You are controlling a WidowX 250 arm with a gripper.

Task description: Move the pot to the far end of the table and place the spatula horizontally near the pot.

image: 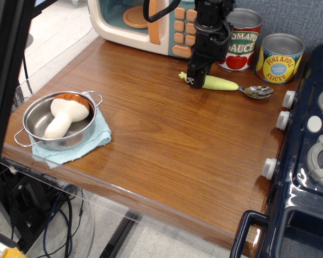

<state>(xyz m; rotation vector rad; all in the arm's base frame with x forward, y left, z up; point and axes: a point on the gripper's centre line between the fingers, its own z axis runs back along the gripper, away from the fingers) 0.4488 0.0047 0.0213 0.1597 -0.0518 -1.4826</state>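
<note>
The steel pot (36, 114) sits on a light blue cloth (97, 138) at the near left corner of the wooden table (172, 145), with a toy mushroom (65, 113) lying in it. The spatula (222, 84) lies almost horizontal at the far side of the table, its yellow-green handle to the left and its metal bowl (257, 92) to the right. My gripper (193, 79) stands over the left end of the handle and looks closed on it. The pot is far from the gripper and the spatula.
A toy microwave (145, 21) stands at the back, with a tomato sauce can (241, 43) and a pineapple can (280, 58) just behind the spatula. A dark blue toy stove (307, 156) runs along the right edge, its knobs facing the table.
</note>
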